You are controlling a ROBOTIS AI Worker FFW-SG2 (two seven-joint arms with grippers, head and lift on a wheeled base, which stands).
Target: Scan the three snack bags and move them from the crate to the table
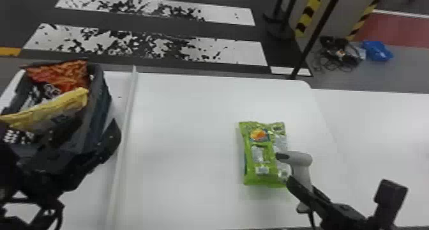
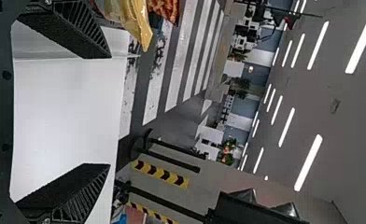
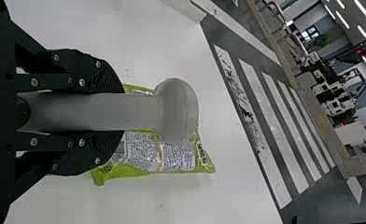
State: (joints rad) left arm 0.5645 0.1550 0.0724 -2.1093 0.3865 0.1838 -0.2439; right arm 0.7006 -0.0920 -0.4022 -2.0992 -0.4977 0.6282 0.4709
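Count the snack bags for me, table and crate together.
3. One green bag lies on the table; an orange bag and a yellow bag are in the crate at the robot's left. More may be hidden deeper inside.

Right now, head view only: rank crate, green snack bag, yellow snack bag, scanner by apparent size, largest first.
1. Crate
2. Green snack bag and yellow snack bag: unsure which is larger, since the yellow one reaches the view's left edge
3. Scanner, handle partly behind the right fingers
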